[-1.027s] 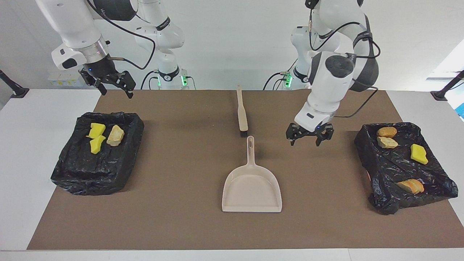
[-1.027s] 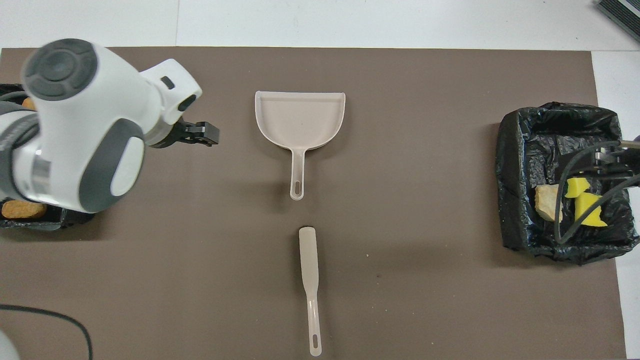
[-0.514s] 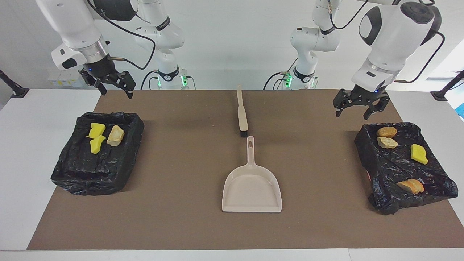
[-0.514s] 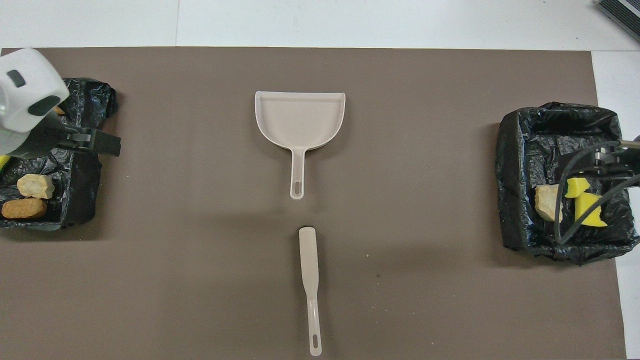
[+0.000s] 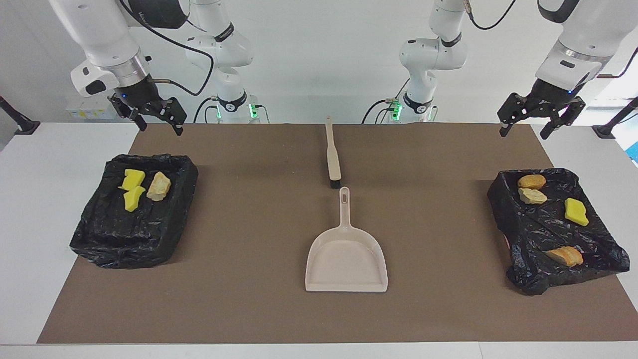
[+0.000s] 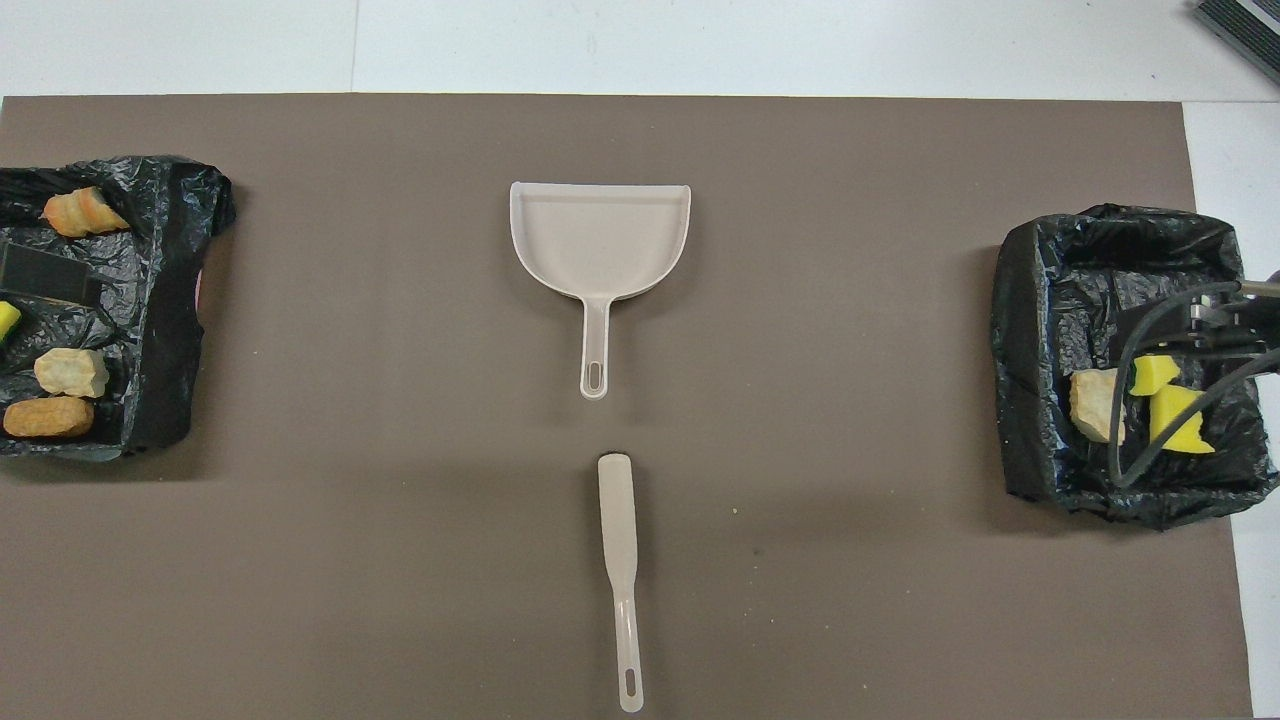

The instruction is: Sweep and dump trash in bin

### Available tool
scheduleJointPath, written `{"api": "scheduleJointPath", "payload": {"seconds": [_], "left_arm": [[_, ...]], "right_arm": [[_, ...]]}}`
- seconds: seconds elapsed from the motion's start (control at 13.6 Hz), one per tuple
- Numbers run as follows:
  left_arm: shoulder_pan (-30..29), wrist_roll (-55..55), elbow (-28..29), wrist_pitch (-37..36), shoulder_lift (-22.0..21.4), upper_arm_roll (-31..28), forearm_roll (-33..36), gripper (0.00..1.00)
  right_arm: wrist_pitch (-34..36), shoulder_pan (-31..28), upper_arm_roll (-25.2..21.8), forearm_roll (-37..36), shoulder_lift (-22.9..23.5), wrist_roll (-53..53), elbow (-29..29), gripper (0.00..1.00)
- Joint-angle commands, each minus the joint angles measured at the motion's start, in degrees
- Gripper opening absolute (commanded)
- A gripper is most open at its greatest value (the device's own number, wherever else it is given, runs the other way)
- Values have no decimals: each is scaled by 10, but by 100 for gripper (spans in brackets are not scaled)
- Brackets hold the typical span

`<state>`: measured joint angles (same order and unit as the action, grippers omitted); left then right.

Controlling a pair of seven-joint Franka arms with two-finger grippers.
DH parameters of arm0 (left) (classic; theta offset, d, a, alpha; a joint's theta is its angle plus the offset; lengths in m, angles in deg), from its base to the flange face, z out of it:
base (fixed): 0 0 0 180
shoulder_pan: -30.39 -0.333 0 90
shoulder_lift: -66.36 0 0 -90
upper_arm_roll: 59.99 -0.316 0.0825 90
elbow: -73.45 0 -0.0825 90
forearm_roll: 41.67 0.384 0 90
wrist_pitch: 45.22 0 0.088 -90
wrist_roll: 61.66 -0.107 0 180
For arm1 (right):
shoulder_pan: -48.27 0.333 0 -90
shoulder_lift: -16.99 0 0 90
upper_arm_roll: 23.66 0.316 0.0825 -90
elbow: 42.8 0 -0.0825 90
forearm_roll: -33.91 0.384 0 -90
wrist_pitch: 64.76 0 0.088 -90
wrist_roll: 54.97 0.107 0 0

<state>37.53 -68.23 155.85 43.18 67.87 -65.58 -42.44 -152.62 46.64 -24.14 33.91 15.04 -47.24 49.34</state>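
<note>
Your left claw (image 5: 541,122) hangs wide open and empty over the mat's corner at the left arm's end; your right claw (image 5: 158,118) likewise at its own end. Trash (image 5: 576,211) lies in both black-lined bins (image 5: 518,224). Dustpan (image 5: 346,259) and brush (image 5: 332,158) sit mid-surface, brush nearer the robots.

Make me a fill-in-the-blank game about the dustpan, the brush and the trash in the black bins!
1. The dustpan holds ____ scraps of trash.
2. The bin at the right arm's end holds ____ scraps.
3. The bin at the left arm's end holds ____ scraps.
4. The brush lies ____ to the robots than the dustpan.

Missing words: no; three; four; nearer
</note>
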Motion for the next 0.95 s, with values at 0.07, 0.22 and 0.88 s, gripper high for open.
{"api": "scheduleJointPath", "payload": {"seconds": [0.07,0.22,0.88], "left_arm": [[-6,-9,51,-9,-42,1,-5,100],[-6,-8,51,-10,-42,1,-5,100],[-7,0,73,-14,-54,-1,-5,100]], "right_arm": [[-13,-5,1,13,-10,-15,12,100],[-14,-4,1,13,-10,-15,12,100],[-14,-5,1,13,-10,-15,12,100]]}}
